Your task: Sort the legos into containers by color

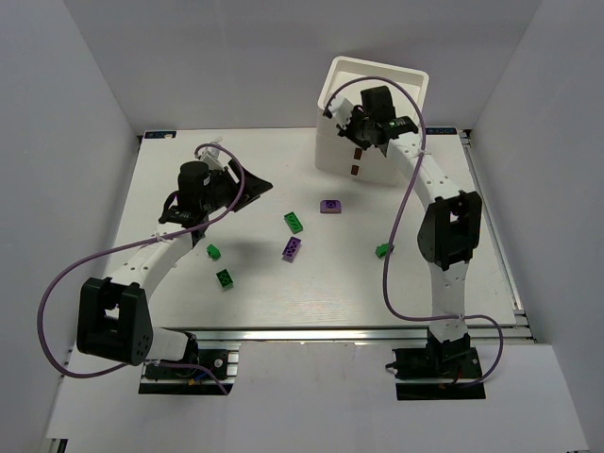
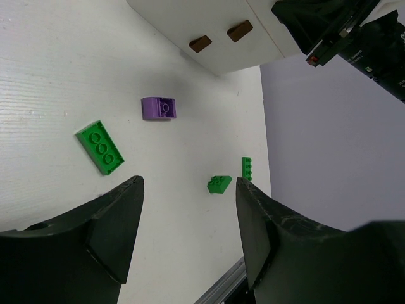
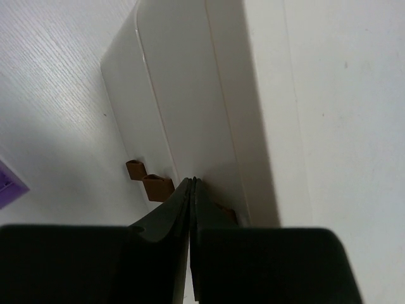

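The right gripper [image 3: 193, 182] sits against the near-left side of the stacked containers [image 1: 377, 74] at the far right, fingers pressed flat together with nothing visible between them; to separate one, I judge it should open, straddle the top rim, then lift straight up; the left gripper [image 2: 188, 183] hovers wide open and empty at the left; legos [image 1: 294, 222] lie scattered mid-table

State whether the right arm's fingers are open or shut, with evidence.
Shut: the right wrist view shows the right fingers pressed together, no gap.
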Available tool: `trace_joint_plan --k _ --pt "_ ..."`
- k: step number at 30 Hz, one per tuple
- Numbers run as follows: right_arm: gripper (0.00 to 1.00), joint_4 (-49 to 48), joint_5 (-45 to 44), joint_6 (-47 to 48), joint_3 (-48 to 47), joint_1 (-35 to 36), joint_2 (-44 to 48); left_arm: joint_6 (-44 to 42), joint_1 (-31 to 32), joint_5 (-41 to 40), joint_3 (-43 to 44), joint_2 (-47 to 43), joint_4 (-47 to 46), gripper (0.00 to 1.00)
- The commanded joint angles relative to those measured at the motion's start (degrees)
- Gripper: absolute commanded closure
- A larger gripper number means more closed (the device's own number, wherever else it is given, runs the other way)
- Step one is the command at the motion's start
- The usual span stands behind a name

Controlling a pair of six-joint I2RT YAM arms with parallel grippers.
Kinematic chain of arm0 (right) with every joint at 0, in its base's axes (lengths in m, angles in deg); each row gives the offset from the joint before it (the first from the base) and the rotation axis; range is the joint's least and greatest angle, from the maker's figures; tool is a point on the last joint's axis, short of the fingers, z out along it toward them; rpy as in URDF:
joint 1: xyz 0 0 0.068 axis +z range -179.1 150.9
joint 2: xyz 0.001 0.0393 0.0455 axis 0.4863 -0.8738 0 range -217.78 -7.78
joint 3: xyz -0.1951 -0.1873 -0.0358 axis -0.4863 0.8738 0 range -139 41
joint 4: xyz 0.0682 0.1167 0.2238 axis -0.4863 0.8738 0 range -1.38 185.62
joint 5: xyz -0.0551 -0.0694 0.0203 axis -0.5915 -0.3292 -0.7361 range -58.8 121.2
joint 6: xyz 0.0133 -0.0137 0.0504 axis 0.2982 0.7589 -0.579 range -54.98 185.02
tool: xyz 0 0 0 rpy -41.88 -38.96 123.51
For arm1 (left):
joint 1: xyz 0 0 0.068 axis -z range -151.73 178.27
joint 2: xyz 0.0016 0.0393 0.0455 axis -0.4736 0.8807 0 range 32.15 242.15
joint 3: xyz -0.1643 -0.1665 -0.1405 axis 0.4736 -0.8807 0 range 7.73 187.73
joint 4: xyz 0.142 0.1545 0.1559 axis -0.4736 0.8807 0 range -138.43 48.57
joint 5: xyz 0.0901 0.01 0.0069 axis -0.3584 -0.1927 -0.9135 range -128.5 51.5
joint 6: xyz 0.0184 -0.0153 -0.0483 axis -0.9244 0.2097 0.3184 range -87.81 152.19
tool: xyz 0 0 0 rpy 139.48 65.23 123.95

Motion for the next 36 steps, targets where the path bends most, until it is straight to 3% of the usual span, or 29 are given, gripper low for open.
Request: trace_joint_plan --k 1,4,7,8,9,12,14,17,22,30,33,36 --pt "0.96 -4.66 -1.98 -1.67 -1.52 -0.41 1.23 -0.02 0.17 0.34 0.84 -1.47 -1.23 0.30" --pt "0.96 -3.09 5.20 -2.47 -1.43 -0.58 3.77 -0.11 0.17 0.69 0.92 -1.20 -1.67 0.30" --pt "0.88 3.68 22.43 -1.06 -1.18 -1.46 10.86 0.07 0.70 1.83 1.19 -0.42 -3.42 0.28" --pt "0.82 3.60 24.81 -1.50 0.31 -1.55 12.99 0.24 0.70 2.44 1.36 -0.15 -4.21 0.28" --pt "0.64 0.38 25.27 -3.94 3.98 -1.38 14.57 0.85 0.70 3.41 1.63 0.37 -6.05 0.28" --pt "0.35 -5.09 18.72 -8.17 5.17 -1.37 17.32 2.00 0.70 5.87 2.41 2.66 -9.22 0.27" --pt "0.29 -1.69 14.49 -8.10 -3.31 -1.81 13.38 2.27 0.70 6.67 2.94 3.89 -10.02 0.27" --pt "0.25 4.91 10.00 -5.55 -9.25 -2.69 8.18 2.27 0.70 7.20 4.17 4.95 -10.29 0.27" --pt "0.22 4.48 7.09 -0.20 -6.45 -3.92 6.33 2.18 0.70 8.16 5.05 5.91 -10.55 0.27" --pt "0.21 6.41 6.55 0.78 -8.55 -6.12 2.03 2.44 1.22 8.51 4.27 5.65 -10.64 0.27" --pt "0.22 7.56 7.26 1.22 -8.38 -6.56 1.50 2.35 1.22 8.43 3.91 5.48 -10.55 0.27" --pt "0.34 7.73 7.70 1.57 -7.59 -7.26 0.88 2.44 1.22 8.60 3.74 5.39 -10.55 0.27"
